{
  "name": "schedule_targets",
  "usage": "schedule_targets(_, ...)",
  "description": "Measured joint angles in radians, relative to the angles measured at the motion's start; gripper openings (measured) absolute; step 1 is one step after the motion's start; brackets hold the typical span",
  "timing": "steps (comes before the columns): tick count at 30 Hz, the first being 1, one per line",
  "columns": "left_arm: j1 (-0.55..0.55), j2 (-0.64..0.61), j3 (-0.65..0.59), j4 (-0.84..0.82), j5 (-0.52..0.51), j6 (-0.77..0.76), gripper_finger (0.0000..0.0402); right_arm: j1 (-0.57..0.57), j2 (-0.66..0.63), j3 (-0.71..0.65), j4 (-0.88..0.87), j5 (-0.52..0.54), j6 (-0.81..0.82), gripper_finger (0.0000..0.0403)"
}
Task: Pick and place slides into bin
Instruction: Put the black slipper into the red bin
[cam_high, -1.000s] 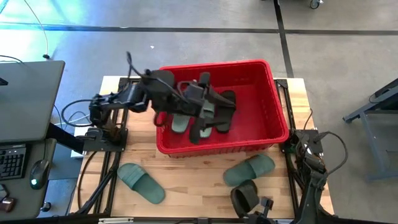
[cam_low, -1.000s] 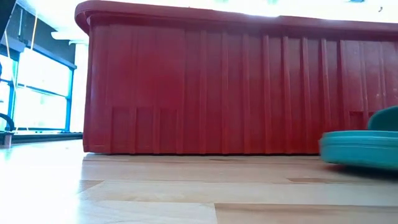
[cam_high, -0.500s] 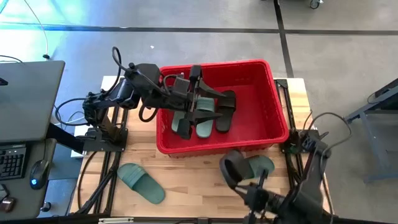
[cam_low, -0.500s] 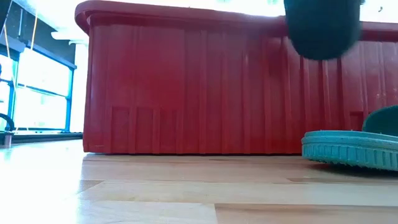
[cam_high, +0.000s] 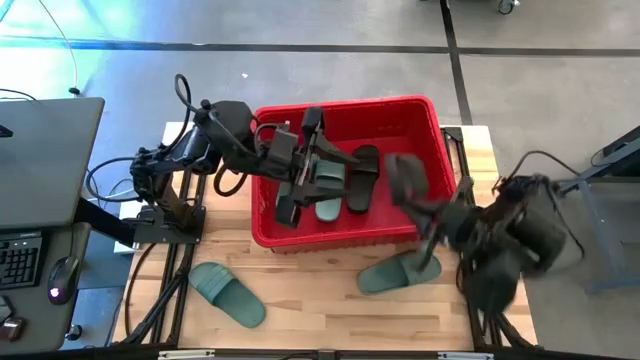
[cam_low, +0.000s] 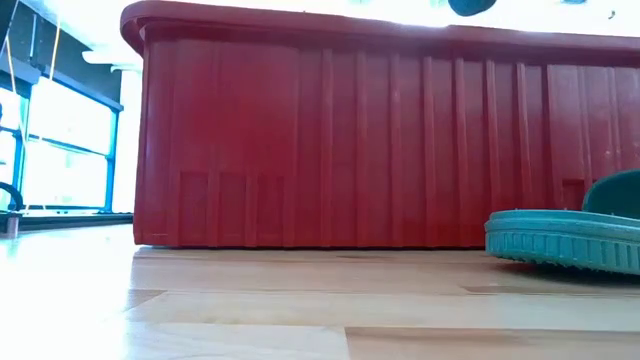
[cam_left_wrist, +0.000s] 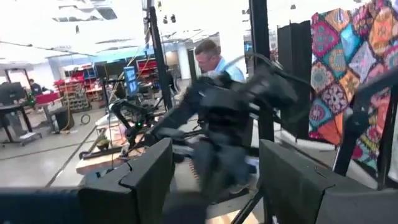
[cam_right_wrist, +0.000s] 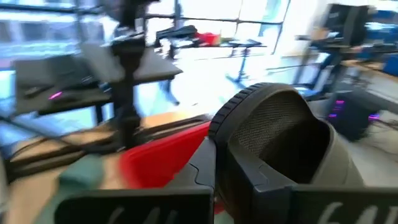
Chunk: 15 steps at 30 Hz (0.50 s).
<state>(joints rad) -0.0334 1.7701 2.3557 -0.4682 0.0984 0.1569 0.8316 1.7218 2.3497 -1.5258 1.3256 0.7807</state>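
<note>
The red bin (cam_high: 440, 150) stands at the table's far middle; it also shows in the low view (cam_low: 330, 140). Two green slides (cam_high: 325, 195) and a black slide (cam_high: 362, 180) lie inside it. My left gripper (cam_high: 322, 172) hovers open and empty over them, and the left wrist view (cam_left_wrist: 214, 168) shows its fingers apart. My right gripper (cam_high: 430, 212) is shut on a second black slide (cam_high: 405, 178) above the bin's right part. Two green slides lie on the table, one near left (cam_high: 227, 293) and one near right (cam_high: 398, 272). My right gripper pinches the black slide's lower part (cam_right_wrist: 261, 186) between its two fingers; the fingers hide just where. The slide sticks out past the fingertips, its wide strap (cam_right_wrist: 273, 118) arching toward the camera. It is lifted clear over the bin's right side.
The near right green slide shows sole-down in the low view (cam_low: 565, 235), close to the bin's near wall. A laptop (cam_high: 40, 160) and a keyboard sit on a desk to the left. People and stands show in the room beyond the table.
My right gripper has carried the black slide from the table's near edge up and toward the far edge, to above the bin's right part; the slide is lifted clear. My left gripper has stayed over the bin, drawing slightly toward the table's left.
</note>
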Motion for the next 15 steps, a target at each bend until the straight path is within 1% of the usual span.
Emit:
schedule_targets(2, 0.000, -0.004, 0.000, 0.002, -0.001, 0.030, 0.0223, -0.047, -0.026, 0.000, -0.037, 0.006, 0.001, 0.0000)
schedule_targets(3, 0.000, -0.007, 0.000, 0.003, -0.002, 0.049, 0.0223, -0.079, -0.039, 0.000, -0.048, -0.015, 0.001, 0.0000)
schedule_targets(7, 0.001, -0.017, 0.000, 0.004, -0.012, 0.145, 0.0223, -0.238, -0.083, -0.022, -0.045, -0.182, -0.040, 0.0000)
schedule_targets(10, 0.000, -0.023, 0.000, 0.003, -0.047, 0.208, 0.0223, -0.350, -0.090, -0.054, -0.046, -0.245, -0.047, 0.0000)
schedule_targets(15, 0.000, -0.029, 0.000, 0.007, -0.083, 0.214, 0.0223, -0.561, -0.092, -0.151, -0.044, -0.435, 0.035, 0.0000)
